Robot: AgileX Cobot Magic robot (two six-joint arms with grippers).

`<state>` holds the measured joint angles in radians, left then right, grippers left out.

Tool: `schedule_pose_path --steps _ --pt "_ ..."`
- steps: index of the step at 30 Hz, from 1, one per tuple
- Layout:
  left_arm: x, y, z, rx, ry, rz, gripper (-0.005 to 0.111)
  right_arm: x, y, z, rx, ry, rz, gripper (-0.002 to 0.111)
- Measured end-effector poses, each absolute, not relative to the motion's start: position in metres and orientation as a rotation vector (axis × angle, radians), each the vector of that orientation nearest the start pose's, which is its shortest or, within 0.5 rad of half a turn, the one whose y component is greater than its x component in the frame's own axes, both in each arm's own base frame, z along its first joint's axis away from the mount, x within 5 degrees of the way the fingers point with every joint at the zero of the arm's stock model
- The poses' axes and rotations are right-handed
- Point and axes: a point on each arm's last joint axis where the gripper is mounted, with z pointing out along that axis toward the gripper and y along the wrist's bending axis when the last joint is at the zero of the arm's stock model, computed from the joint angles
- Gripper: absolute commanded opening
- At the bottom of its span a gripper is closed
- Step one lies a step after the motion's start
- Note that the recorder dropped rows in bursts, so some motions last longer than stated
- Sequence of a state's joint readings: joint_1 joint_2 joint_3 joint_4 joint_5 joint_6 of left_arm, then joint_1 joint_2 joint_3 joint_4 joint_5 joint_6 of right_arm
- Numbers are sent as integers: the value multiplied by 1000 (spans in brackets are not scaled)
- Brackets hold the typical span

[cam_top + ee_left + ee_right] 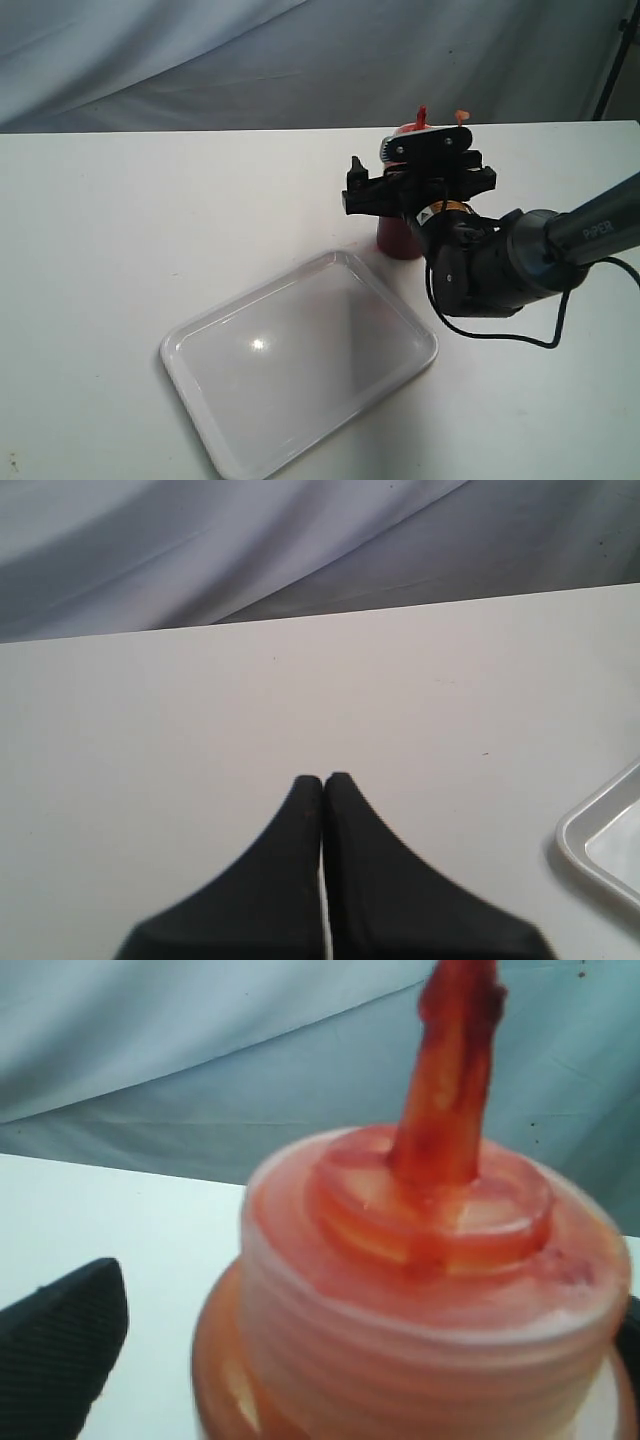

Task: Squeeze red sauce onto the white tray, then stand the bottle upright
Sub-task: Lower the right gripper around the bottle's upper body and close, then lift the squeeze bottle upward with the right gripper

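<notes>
Translucent ribbed-cap bottle (430, 1290) near glossy rectangular tray (300, 360).

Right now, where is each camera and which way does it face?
Exterior view: above the white table, looking down on the glossy white rectangular plastic tray, the translucent orange-red squeeze bottle, the right arm and open right gripper.
Left wrist view: low on the left arm, facing across the table; shows the shut left gripper and a tray corner.
Right wrist view: on the right arm, close against the bottle's cap; both gripper fingers show.
Shared: exterior and left wrist, tray; exterior and right wrist, bottle.
</notes>
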<state>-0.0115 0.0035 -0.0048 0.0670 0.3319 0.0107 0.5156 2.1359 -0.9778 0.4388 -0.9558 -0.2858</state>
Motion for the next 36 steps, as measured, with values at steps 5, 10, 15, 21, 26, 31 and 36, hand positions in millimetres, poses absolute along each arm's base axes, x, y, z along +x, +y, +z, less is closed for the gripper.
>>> schedule_pose_path --steps 5,10,15,21,26,31,36 --pt "54 1 185 62 1813 64 1 371 174 116 -196 1735 61 76" --pt "54 1 185 62 1813 64 1 372 172 114 -179 1754 57 54" --pt "54 1 185 62 1813 64 1 372 172 114 -177 1756 61 26" --pt "54 1 185 62 1813 64 1 372 172 114 -177 1756 61 4" --pt "54 1 185 62 1813 64 1 372 172 115 -177 1759 63 0" --pt "54 1 185 62 1813 64 1 370 175 127 -209 1770 90 0" --pt "54 1 185 62 1813 64 1 368 177 156 -246 1726 114 0"
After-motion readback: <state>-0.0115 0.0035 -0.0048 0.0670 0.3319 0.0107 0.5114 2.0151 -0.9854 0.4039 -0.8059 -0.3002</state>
